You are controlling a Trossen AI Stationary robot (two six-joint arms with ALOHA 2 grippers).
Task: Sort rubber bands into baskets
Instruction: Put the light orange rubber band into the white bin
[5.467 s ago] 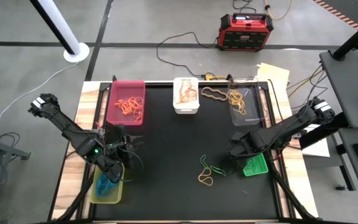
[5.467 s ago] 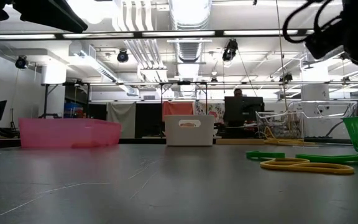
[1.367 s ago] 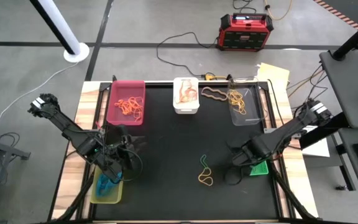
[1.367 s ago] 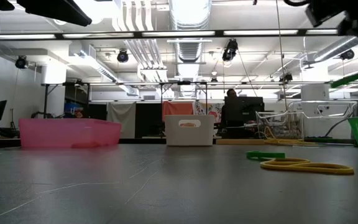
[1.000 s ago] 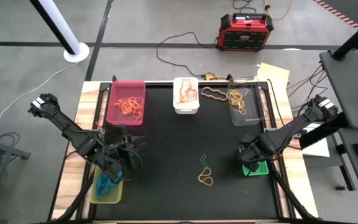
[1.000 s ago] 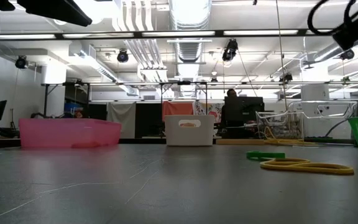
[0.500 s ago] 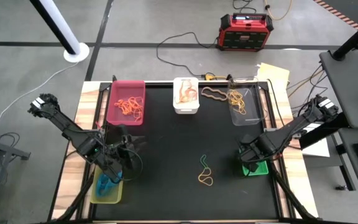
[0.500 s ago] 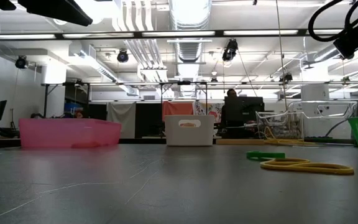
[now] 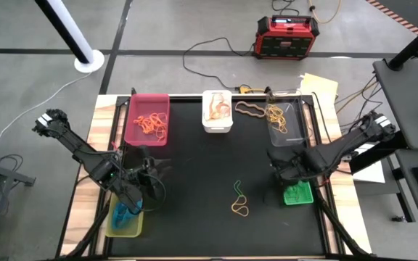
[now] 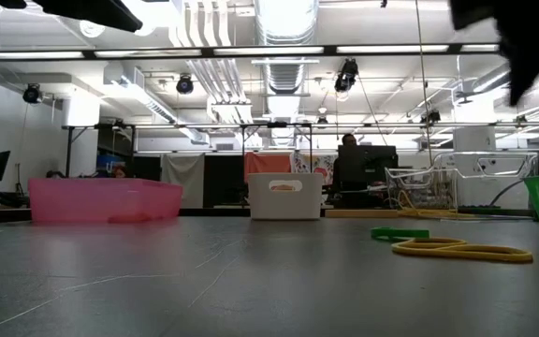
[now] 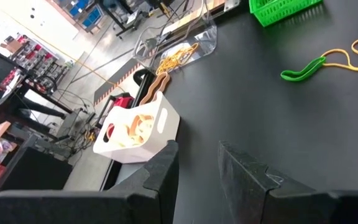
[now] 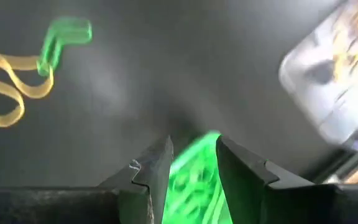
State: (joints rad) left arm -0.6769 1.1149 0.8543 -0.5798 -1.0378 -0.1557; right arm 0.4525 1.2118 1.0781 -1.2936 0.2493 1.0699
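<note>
Two rubber bands lie loose mid-table: a green one [image 9: 238, 191] and a yellow one [image 9: 240, 209], seen also as the green band [image 12: 66, 34] and the yellow band [image 12: 10, 84]. My right gripper [image 9: 275, 169] hovers open beside the bright green basket [image 9: 297, 193], on its far-left side, and the basket [image 12: 194, 171] shows between its fingers. My left gripper [image 9: 149, 178] hangs open and holds nothing, just beyond the yellow-green basket [image 9: 125, 220], which holds a blue band. The pink basket [image 9: 147, 119], white basket [image 9: 218, 110] and clear basket [image 9: 285, 125] line the far edge, each with bands inside.
A tan band [image 9: 250, 109] lies on the table between the white and clear baskets. A red-and-black power box [image 9: 287, 36] and cables sit on the floor beyond the far edge. Bare black mat stretches across the table's middle and near side.
My right gripper has moved from over the bright green basket toward the table's far-left, rising a little and tipping to point more steeply down. The basket now shows uncovered beside it. The loose green and yellow bands have stayed put.
</note>
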